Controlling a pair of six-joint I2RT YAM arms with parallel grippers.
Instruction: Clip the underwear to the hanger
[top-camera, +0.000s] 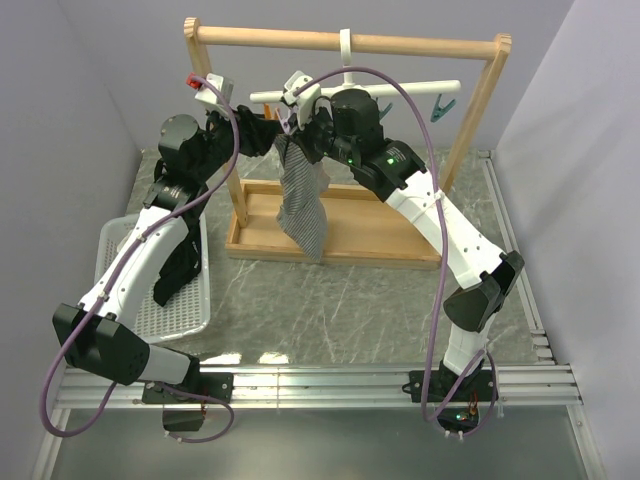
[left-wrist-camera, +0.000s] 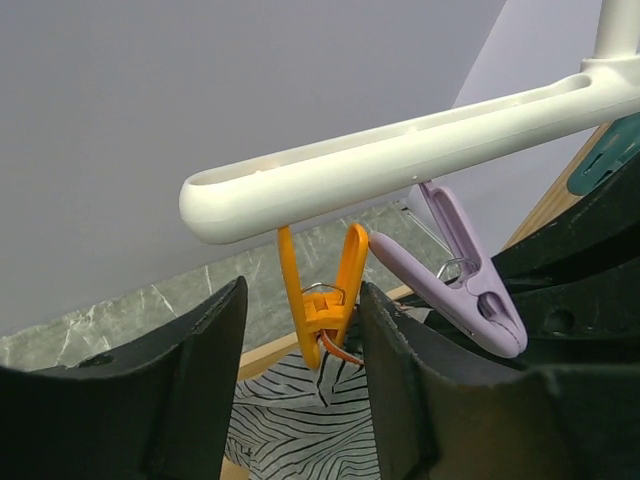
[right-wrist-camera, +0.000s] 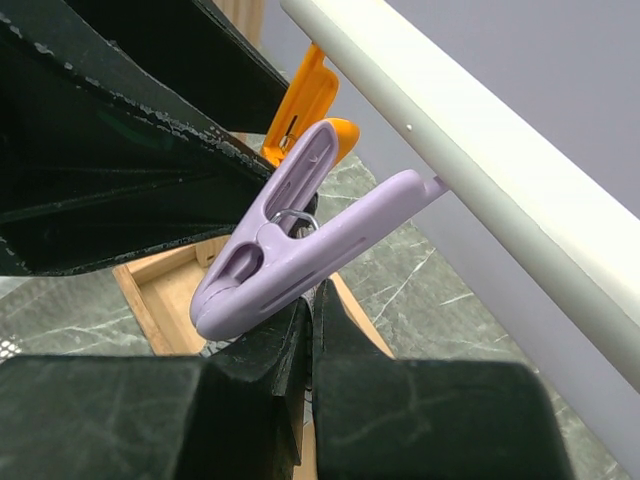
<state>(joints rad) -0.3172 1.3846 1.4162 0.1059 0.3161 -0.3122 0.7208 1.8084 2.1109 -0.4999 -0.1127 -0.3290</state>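
The white hanger (top-camera: 400, 90) hangs from the wooden frame's top bar. The grey striped underwear (top-camera: 305, 210) hangs below its left end. In the left wrist view my left gripper (left-wrist-camera: 300, 300) is open, with one finger on each side of the orange clip (left-wrist-camera: 320, 300) under the hanger bar (left-wrist-camera: 400, 155). The underwear's top edge (left-wrist-camera: 300, 420) reaches that clip's jaws; I cannot tell if it is pinched. My right gripper (right-wrist-camera: 310, 295) is shut on the underwear's top, just under the purple clip (right-wrist-camera: 290, 250). In the top view both grippers, left (top-camera: 268, 128) and right (top-camera: 298, 135), meet at the hanger's left end.
The wooden frame (top-camera: 350, 42) stands on a wooden tray base (top-camera: 380, 225). Teal clips (top-camera: 441, 106) hang at the hanger's right end. A white basket (top-camera: 110, 235) at the left holds a black garment (top-camera: 180, 270). Grey walls stand close on both sides.
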